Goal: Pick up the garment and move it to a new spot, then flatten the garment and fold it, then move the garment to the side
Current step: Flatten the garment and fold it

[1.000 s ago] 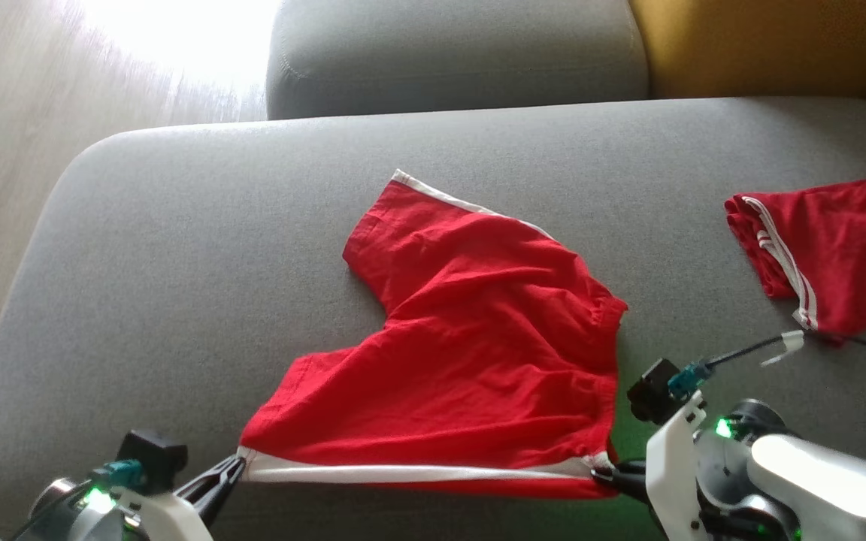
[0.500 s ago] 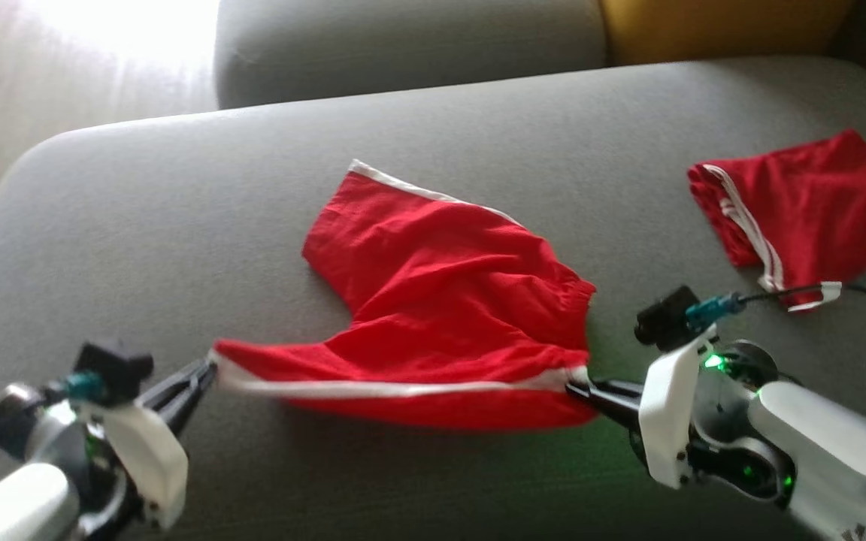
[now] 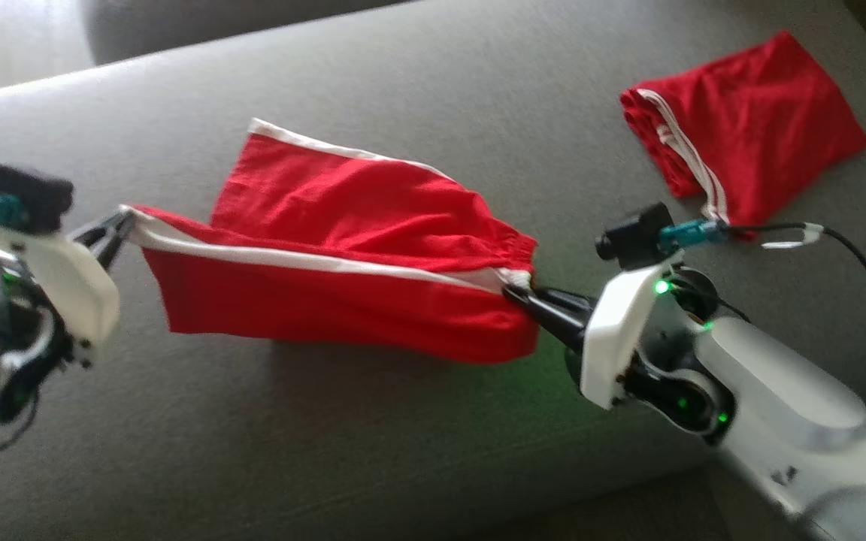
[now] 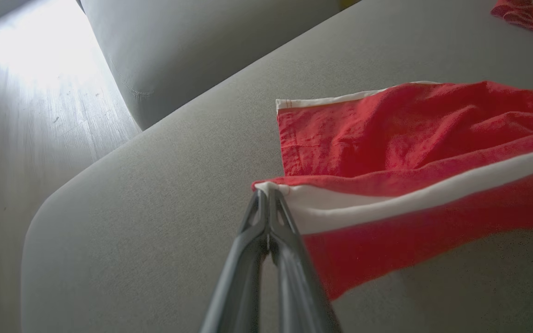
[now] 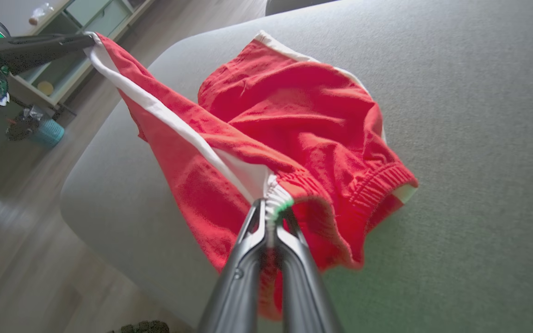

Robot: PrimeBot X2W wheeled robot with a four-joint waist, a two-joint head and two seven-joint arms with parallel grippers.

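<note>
Right, head view first: the left gripper (image 3: pixel 121 222) has its fingers pressed together on a white-trimmed corner of the red shorts (image 3: pixel 343 248), and the right gripper (image 3: pixel 517 294) is pinching the gathered waistband end. The red shorts stretch between the two, white stripe pulled tight from one set of tips to the other. A red flap hangs below that line, and the far leg lies on the grey sofa cushion (image 3: pixel 403 451) beyond both grippers. Past the right gripper and well apart from it, a second red garment (image 3: pixel 749 120) lies folded.

Over to the left wrist view: the fingertips are clamped right on the white corner (image 4: pixel 268 192), and the red shorts (image 4: pixel 410 138) fan out to the right of the fingers in this view. Cushion sits beneath, with bright wooden floor (image 4: pixel 40 129) off to the left.

Now the right wrist view: the tips nip the bunched white elastic (image 5: pixel 271 206). From there the stripe climbs up and left to the left gripper (image 5: pixel 81 44). The rest of the red shorts (image 5: pixel 303 115) lie crumpled on the cushion just ahead of the tips.
</note>
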